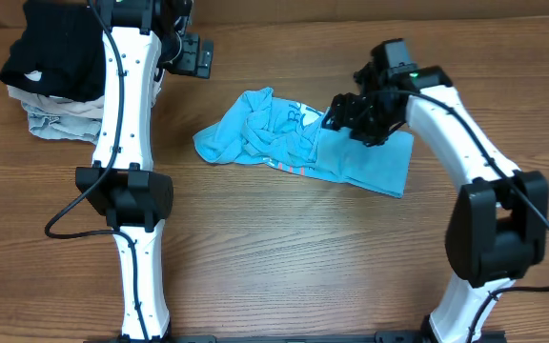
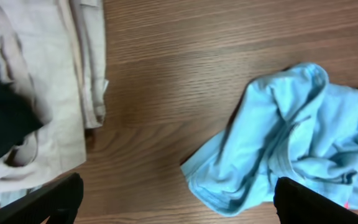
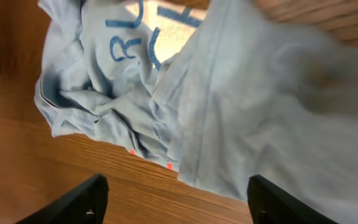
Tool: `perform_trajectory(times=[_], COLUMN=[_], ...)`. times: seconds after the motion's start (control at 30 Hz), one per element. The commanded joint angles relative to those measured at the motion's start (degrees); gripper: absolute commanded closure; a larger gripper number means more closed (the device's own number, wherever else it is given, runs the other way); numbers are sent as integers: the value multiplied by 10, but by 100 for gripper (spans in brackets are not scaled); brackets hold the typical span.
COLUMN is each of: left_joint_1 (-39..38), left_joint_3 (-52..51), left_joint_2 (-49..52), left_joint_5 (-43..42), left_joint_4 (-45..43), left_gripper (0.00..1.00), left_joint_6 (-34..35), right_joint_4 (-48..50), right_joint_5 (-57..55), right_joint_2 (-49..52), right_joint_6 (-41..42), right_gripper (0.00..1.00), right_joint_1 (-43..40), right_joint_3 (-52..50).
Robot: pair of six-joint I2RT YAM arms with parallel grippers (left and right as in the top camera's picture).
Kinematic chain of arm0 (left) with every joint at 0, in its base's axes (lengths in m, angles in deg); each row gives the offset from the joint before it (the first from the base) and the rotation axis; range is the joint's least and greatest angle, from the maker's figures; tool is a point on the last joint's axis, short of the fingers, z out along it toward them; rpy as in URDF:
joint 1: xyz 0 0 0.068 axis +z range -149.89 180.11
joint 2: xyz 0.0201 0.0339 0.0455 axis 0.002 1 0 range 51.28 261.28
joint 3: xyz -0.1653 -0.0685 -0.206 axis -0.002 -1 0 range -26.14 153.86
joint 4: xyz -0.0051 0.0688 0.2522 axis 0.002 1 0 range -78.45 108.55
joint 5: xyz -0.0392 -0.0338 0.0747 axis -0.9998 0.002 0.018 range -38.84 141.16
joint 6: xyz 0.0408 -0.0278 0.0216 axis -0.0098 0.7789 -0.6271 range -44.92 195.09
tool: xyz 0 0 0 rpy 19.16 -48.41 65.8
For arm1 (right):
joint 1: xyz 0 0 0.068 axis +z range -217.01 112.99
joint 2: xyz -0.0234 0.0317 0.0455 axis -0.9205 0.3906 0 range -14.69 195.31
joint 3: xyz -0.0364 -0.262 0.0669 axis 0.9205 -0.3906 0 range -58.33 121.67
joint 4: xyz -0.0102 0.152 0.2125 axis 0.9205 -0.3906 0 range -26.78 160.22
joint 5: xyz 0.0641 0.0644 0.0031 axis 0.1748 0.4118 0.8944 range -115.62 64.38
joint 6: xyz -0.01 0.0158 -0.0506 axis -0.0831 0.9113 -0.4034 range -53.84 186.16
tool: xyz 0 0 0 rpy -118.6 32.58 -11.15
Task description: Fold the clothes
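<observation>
The clothes, a light sky-blue T-shirt (image 1: 294, 143), lies crumpled mid-table, with its right part spread flatter. In the right wrist view the shirt (image 3: 241, 99) shows blue lettering and small pink marks at its hem. My right gripper (image 1: 339, 114) hovers over the shirt's upper right part. It (image 3: 176, 205) is open, with only the shirt's edge and bare wood between its fingers (image 3: 73, 202). My left gripper (image 1: 196, 55) stands open at the back left, apart from the shirt. In the left wrist view it (image 2: 179, 208) holds nothing, and the bunched end of the shirt (image 2: 278, 149) lies to the right.
A stack of folded garments sits at the far left corner: a black one (image 1: 50, 57) on top of beige and pale ones (image 1: 55, 119). The left wrist view shows the beige fabric (image 2: 48, 81) close to the left finger. Wooden table (image 1: 284, 257) extends in front.
</observation>
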Motion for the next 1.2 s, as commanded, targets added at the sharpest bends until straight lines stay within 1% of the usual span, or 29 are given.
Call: perform_trajectory(times=[0.0, 0.1, 0.27, 0.37, 0.5, 0.67, 0.8, 0.87, 1.0, 1.17], left_joint_1=[-1, -1, -1, -1, -1, -1, -1, -1, -1, 0], left_joint_3=[-15, -24, -24, -24, -24, -25, -26, -26, -29, -30], left_joint_2=[23, 50, 105, 137, 166, 179, 196, 208, 227, 244], left_joint_5=[-57, -83, -133, -154, -185, -212, -279, -299, -310, -302], left_joint_4=[0, -5, -5, -2, 5, 23, 24, 21, 22, 32], left_gripper=[0, 0, 0, 0, 0, 0, 0, 0, 0, 0], left_joint_6=[-71, -118, -176, -202, -227, -249, -270, -270, -269, -269], right_joint_4=[-10, -37, -72, -79, -77, -76, -71, -71, -76, -78], right_joint_5=[-2, -2, -27, -47, -47, -47, -47, -47, -47, -47], right_joint_2=[-43, -43, -43, -43, -43, -43, -43, -43, -43, -43], right_joint_6=[-5, -27, -48, -50, -50, -50, -50, -50, -50, -50], right_gripper=[21, 21, 19, 19, 18, 18, 18, 18, 18, 18], right_joint_1=[-37, -64, -82, -82, -82, -82, -82, -82, -82, -82], right_joint_3=[12, 11, 11, 11, 11, 11, 11, 11, 11, 11])
